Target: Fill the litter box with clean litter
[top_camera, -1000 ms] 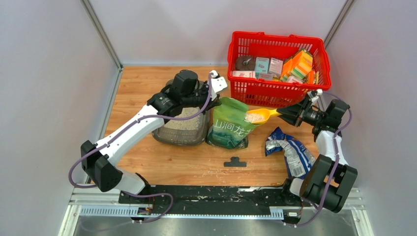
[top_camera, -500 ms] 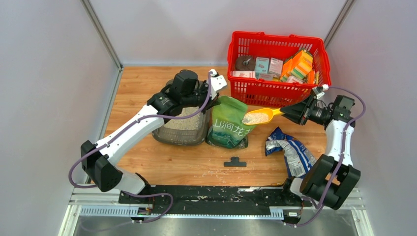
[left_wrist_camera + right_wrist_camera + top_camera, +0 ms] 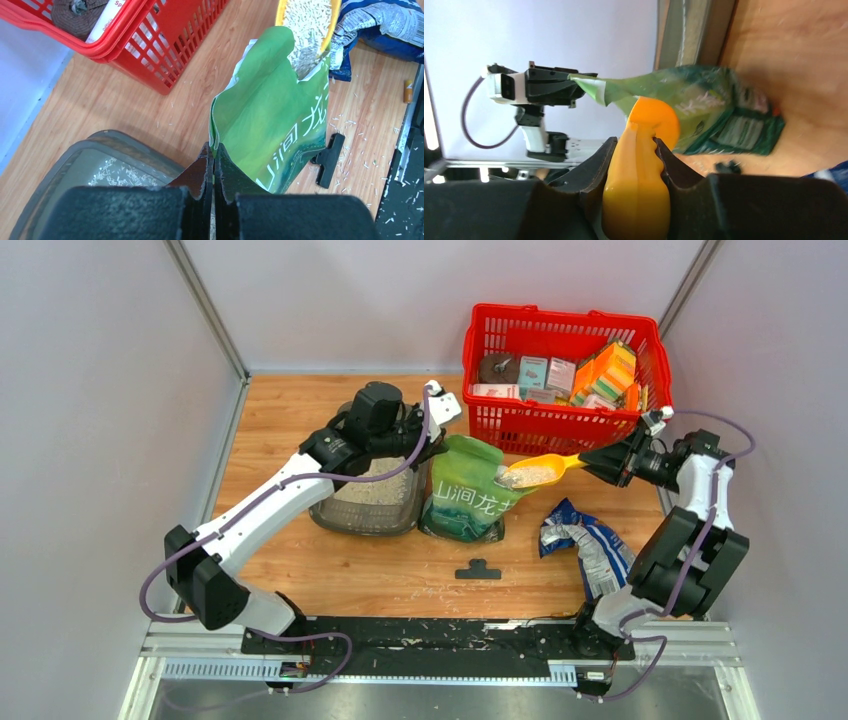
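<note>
Clutter on the wooden tabletop (image 3: 290, 420)
Red plastic mesh basket (image 3: 540, 430) of boxes (image 3: 560, 375) at far right; crumpled blue-and-silver foil bag (image 3: 590, 545) and black T-shaped clip (image 3: 478, 569) nearer.

White arms (image 3: 270, 498), black joints (image 3: 213, 592) — looping purple cables (image 3: 142, 592)

Left arm (image 3: 270, 495): white links stretched diagonally from base at near desk (image 3: 400, 570) edge toward centre, wrist angled down. Left claw (image 3: 213, 150): jaws pressed together, pinching top edge of green plastic bag (image 3: 270, 115). Right arm (image 3: 690, 530): folded steeply upward, forearm turned leftward. Right claw (image 3: 636, 142): jaws part-spread, clamped on handle of yellow-orange plastic scoop (image 3: 639, 200).
</note>
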Controlling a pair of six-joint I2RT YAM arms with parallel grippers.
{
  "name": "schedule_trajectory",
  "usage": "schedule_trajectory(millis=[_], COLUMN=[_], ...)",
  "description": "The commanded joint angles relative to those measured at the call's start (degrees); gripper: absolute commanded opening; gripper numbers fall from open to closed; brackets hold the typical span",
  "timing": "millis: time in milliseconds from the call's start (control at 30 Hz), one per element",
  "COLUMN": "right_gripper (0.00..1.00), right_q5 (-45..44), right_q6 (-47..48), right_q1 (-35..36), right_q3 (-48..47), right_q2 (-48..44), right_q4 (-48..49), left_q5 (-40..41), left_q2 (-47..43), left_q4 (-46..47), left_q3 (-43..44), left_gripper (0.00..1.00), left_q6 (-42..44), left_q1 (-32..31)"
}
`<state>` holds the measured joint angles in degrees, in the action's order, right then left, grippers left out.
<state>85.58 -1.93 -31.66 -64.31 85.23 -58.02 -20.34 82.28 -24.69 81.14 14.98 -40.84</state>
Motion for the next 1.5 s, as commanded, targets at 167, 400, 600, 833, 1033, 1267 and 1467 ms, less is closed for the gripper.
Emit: schedule_trajectory(millis=[167, 400, 600, 833, 1033, 1267, 1467], right_gripper=[0.0, 0.0, 0.0, 0.0, 0.0, 0.0, 0.0], right_q5=[8.29, 8.29, 8.29, 8.29, 8.29, 8.2, 8.11], right_q6=[34.55, 29.36, 30.4, 29.36, 28.04, 29.71, 30.58], right_q1=[-0.33, 0.37, 0.37, 0.63, 1.25, 1.43, 1.34], right_q3=[-10.57, -8.46, -12.58, -12.94, -15.4, -15.93, -13.57], right_q2=[6.18, 4.06, 6.52, 9.25, 9.43, 7.41, 3.29], right_q4=[-37.25, -34.62, -36.98, -37.34, -37.43, -37.43, -37.43], left_q5=[4.08, 4.26, 1.62, -1.81, -2.25, -3.04, -3.3], left_q2=[4.11, 8.25, 6.06, 1.04, 0.34, 0.34, -0.1], left_q4=[6.14, 6.23, 5.88, 5.09, 2.8, 3.33, 2.98], left_q3=[6.12, 8.15, 6.75, 3.5, 2.88, 2.09, 1.91], left_gripper=[0.0, 0.0, 0.0, 0.0, 0.0, 0.0, 0.0], left_q6=[1.01, 1.54, 1.1, 1.98, 3.56, 3.82, 4.0], left_q1=[1.11, 1.38, 1.38, 1.38, 1.29, 1.03, 1.03])
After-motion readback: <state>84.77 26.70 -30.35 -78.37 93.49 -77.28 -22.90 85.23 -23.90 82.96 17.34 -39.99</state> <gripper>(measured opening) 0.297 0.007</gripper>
